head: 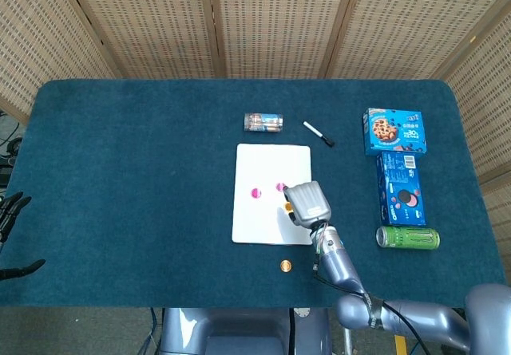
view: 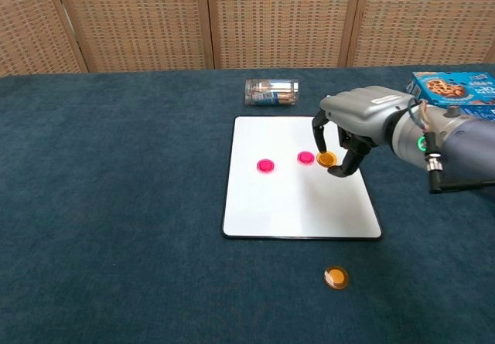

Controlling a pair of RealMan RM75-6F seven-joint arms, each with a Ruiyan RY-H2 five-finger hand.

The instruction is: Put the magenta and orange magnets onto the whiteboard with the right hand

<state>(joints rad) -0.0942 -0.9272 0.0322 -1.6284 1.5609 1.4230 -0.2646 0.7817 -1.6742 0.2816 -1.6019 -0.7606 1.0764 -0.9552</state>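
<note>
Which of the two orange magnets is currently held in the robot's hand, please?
The orange magnet over the whiteboard, pinched by the right hand beside a magenta magnet. The other orange magnet lies on the cloth.

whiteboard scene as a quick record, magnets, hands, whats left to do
whiteboard: flat on the table, white
magenta magnets: two on the board
held orange magnet: pinched by the right hand over the board, beside a magenta one
loose orange magnet: on the cloth in front of the board
left hand: at the table's left edge, holding nothing
left to do: both orange magnets
</note>
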